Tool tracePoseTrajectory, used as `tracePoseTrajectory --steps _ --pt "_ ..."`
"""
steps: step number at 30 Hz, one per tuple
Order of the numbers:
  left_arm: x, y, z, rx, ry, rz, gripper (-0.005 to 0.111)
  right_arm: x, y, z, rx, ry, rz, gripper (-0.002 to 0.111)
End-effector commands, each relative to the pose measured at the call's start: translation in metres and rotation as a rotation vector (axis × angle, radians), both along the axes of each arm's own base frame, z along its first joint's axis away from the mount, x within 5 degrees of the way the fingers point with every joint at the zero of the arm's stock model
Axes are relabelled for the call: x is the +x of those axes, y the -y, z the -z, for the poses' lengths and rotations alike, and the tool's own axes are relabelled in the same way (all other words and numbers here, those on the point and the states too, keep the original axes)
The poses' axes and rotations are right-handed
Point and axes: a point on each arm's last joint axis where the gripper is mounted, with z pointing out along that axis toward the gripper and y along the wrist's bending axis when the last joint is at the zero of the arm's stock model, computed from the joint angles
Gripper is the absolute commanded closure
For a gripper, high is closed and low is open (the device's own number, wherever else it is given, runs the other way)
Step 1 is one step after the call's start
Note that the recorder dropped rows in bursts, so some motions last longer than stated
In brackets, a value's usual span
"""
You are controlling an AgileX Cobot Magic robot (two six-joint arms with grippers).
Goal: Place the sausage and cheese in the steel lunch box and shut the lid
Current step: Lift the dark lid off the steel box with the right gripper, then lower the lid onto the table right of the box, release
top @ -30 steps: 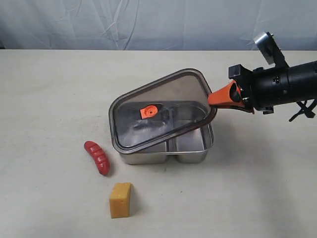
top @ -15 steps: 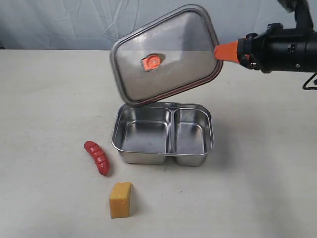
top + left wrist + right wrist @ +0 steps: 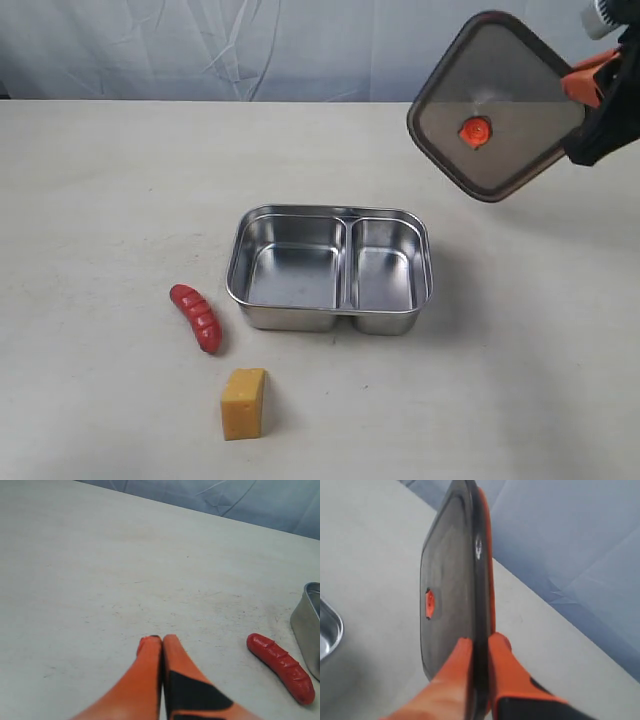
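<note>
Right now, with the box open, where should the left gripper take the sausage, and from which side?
Probably at its middle, from straight above, fingers closing across its narrow width. The sausage lies flat on the table, apart from the lunch box, so both long sides look free. The left gripper is shut and must open first.

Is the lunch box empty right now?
Empty. Both compartments of the steel lunch box show bare metal; the sausage and cheese lie outside it.

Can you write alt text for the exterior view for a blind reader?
The right arm's jaws hold the dark lid tilted in the air, up and right of the open, empty steel lunch box. The red sausage and yellow cheese lie on the table to the box's lower left.
</note>
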Motion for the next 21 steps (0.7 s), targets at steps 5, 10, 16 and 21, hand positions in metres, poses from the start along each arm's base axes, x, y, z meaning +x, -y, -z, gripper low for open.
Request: tracePoseTrajectory --steps 5,10,16,21 --pt "0.0 0.0 0.0 0.005 0.013 -0.002 0.107 -0.009 0.011 0.012 -0.309 -0.08 -0.056 0.109" --pt "0.0 0.0 0.0 0.005 0.013 -0.002 0.107 -0.024 -0.004 0.022 -0.39 -0.228 -0.142 0.109" --pt "0.0 0.0 0.0 0.005 0.013 -0.002 0.107 -0.048 -0.022 0.032 -0.388 -0.446 -0.214 0.109" --pt "0.0 0.0 0.0 0.005 0.013 -0.002 0.107 -0.065 -0.031 0.037 -0.387 -0.604 -0.239 0.109"
